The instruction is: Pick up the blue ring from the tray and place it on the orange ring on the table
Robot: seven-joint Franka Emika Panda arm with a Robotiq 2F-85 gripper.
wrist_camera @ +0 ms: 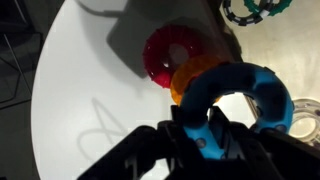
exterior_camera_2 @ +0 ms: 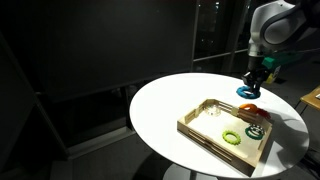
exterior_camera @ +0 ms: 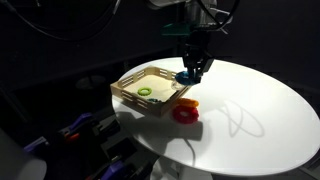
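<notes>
The blue ring (wrist_camera: 262, 85) hangs in the gripper (wrist_camera: 207, 135), whose jaws are closed on one side of its band, low over the orange ring (wrist_camera: 192, 75) on the table (wrist_camera: 70, 100). It looks light, stiff and bumpy, so pinching across the band suits it. The wrist view shows it overlapping the orange ring, with a red ring (wrist_camera: 170, 52) touching that one. In both exterior views it hangs in the air by a corner of the tray (exterior_camera: 130, 95), where a green ring (exterior_camera: 145, 92) lies.

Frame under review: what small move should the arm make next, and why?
Probably nudge the gripper sideways until its gripped blue toy ring centres over the orange toy ring on the round white table: in the wrist view they overlap only partly.
</notes>
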